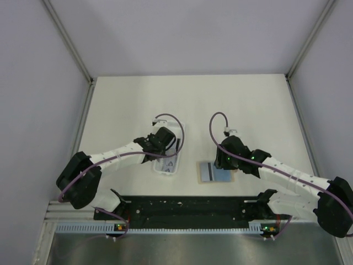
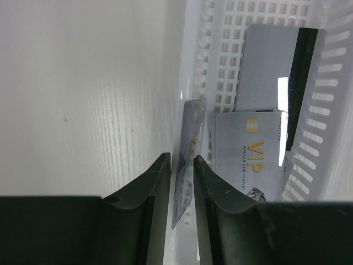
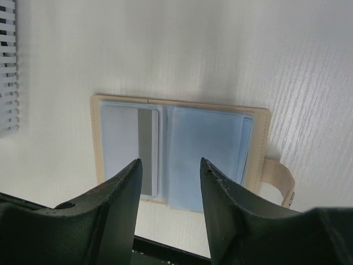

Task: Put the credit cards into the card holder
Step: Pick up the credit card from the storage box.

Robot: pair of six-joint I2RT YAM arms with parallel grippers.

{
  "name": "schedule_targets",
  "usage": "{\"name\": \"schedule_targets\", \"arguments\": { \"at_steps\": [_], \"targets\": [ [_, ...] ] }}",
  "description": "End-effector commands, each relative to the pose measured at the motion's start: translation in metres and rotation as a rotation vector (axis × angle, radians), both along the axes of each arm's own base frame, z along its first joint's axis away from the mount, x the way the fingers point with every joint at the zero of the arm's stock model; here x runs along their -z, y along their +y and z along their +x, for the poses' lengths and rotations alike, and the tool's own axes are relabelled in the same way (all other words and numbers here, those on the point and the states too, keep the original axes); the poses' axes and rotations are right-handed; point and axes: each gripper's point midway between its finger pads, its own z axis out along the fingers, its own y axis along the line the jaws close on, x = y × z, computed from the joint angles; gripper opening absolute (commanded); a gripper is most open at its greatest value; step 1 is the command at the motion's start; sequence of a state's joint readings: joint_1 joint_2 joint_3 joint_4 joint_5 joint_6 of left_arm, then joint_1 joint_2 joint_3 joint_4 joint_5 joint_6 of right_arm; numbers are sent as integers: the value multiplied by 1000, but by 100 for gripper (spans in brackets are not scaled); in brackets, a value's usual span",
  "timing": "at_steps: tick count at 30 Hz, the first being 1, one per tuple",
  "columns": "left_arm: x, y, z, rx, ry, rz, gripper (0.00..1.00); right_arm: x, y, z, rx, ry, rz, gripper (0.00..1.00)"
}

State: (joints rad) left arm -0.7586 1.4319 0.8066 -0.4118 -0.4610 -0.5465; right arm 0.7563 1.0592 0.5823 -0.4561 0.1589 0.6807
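On the white bench (image 1: 248, 105), just before the two arms, lie a long perforated tray (image 2: 223, 61) on the left and the card holder (image 3: 262, 143) well apart to its right. The holder is spread flat, light blue sleeves upward, with its closing tab (image 3: 278, 178) out to one side. Its long axis runs left to right in the top view. In the right wrist view a stored card (image 3: 129, 143) sits in the left sleeve, and the sleeve beside it looks free.

The right claw (image 3: 171, 163) hangs directly above the holder, jaws partly open and holding nothing. The left claw (image 2: 182, 161) is down inside the tray, close to its side wall. Its jaws stand narrow on either side of an upright card (image 2: 187, 132), which stands on edge with its long axis pointing straight away from the claw. Whether the pads already press it, I cannot tell. Just beside it lie flat a VIP card (image 2: 248, 160) and, partly under it, a striped card (image 2: 302, 77).

So the left arm is nearer to the credit cards, and the holder lies to its right, under the other claw. I judge the next move must carry the upright card rightward and turn it flat toward the free sleeve.
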Motion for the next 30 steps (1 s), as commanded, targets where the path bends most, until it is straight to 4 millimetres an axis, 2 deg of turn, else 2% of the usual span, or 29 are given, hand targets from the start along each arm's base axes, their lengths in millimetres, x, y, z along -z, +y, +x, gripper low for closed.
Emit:
{"name": "schedule_targets", "arguments": {
  "at_steps": [1,15,23,30],
  "targets": [
    [-2,1,5,-7,-24,-1,27,-2,5,2,-21,-17,6,47],
    [-7,6,6,-14,-37,22,22,1,7,1,-26,-5,11,47],
    [-8,10,6,-24,-39,43,29,2,8,1,-31,-1,12,47],
    [-13,14,7,-31,-50,53,30,2,9,1,-33,3,12,47]
  ]
}}
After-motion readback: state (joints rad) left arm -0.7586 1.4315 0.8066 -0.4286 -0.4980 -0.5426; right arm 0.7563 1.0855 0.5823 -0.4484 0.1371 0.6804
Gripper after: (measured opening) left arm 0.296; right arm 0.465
